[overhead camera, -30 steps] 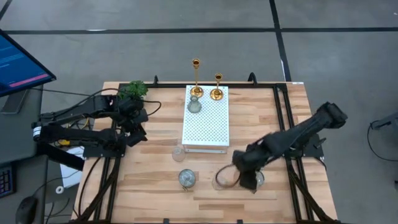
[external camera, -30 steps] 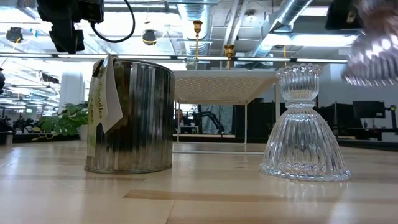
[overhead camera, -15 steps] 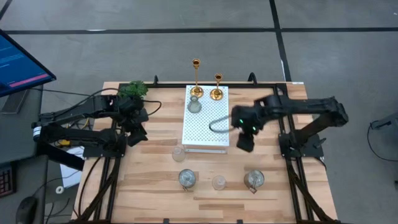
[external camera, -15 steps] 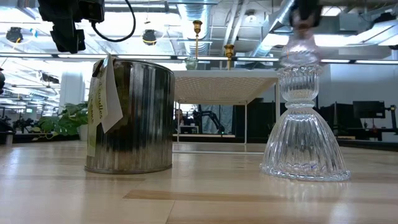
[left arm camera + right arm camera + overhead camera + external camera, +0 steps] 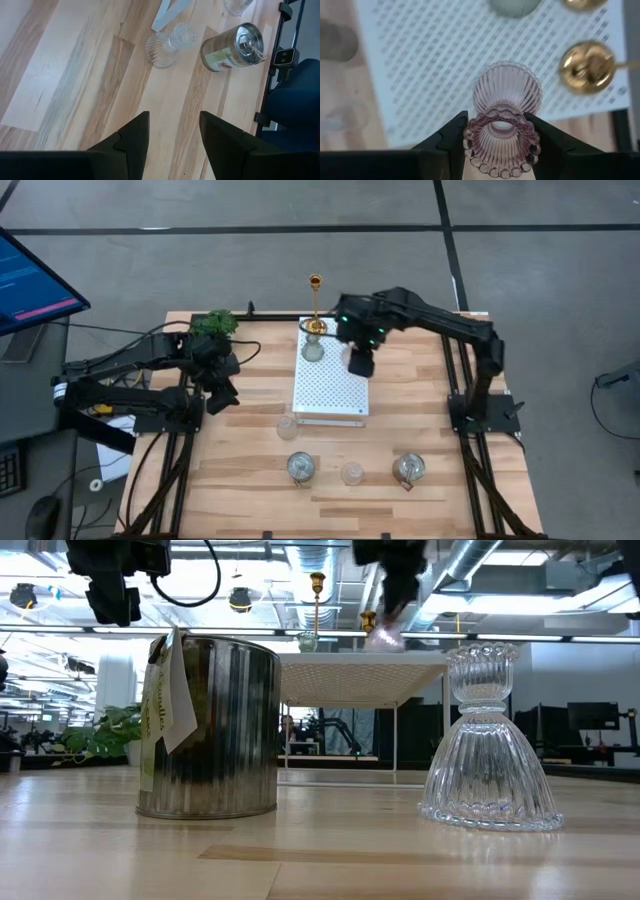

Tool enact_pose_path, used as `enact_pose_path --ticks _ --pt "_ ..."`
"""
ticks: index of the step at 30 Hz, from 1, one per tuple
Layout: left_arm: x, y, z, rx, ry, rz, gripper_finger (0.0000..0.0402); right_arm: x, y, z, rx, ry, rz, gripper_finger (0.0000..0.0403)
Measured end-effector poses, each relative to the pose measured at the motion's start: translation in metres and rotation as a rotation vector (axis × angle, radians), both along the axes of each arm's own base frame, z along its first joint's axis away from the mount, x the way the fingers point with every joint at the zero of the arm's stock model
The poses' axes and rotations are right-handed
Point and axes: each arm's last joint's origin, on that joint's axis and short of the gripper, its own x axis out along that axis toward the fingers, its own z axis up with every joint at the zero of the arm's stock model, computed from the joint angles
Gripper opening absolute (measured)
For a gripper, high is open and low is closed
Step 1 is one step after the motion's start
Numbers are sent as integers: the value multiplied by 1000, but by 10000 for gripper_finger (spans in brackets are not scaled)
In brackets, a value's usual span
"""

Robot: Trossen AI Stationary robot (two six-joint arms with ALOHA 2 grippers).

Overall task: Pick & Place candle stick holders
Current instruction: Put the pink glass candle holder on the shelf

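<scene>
My right gripper (image 5: 358, 362) is over the far part of the white dotted board (image 5: 330, 395), shut on a pinkish ribbed glass holder (image 5: 502, 125). One gold stick (image 5: 315, 302) stands at the board's far edge. The other stick's round base (image 5: 587, 65) shows in the right wrist view, but my right arm hides it from above. A greenish cup (image 5: 312, 350) stands on the board. A clear cup (image 5: 287, 425), a silvery tin (image 5: 300, 467), a clear holder (image 5: 351, 473) and a second silvery tin (image 5: 406, 470) stand on the table. My left gripper (image 5: 222, 388) waits open at the left. My right gripper pinches the pinkish holder between its two fingers (image 5: 451, 137), on opposite sides of its narrow end just below the beaded rim (image 5: 501, 136). The fingers point down from above. The holder hangs below them over the board, near the gold base; whether it touches the board I cannot tell.
A leafy green plant (image 5: 215, 323) stands at the far left corner, next to my left arm. The board stands raised above the table on legs (image 5: 395, 735). Bare wood lies left and right of the board and along the near edge.
My right gripper has swung from the table's near right, by the cups, toward the far edge and leftward. It has carried the pinkish holder up over the board's far part, next to the gold sticks. The cups on the table have stayed in place.
</scene>
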Motion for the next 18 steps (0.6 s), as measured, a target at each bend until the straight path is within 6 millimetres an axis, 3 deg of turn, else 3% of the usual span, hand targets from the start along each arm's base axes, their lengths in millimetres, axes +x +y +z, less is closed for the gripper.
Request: enact_pose_path --ticks 8,18 --pt "0 0 0 -1 -4 3 172 29 -17 -23 -2 60 41 153" --pt "1 1 1 8 -15 7 172 35 -18 -31 -51 87 63 153"
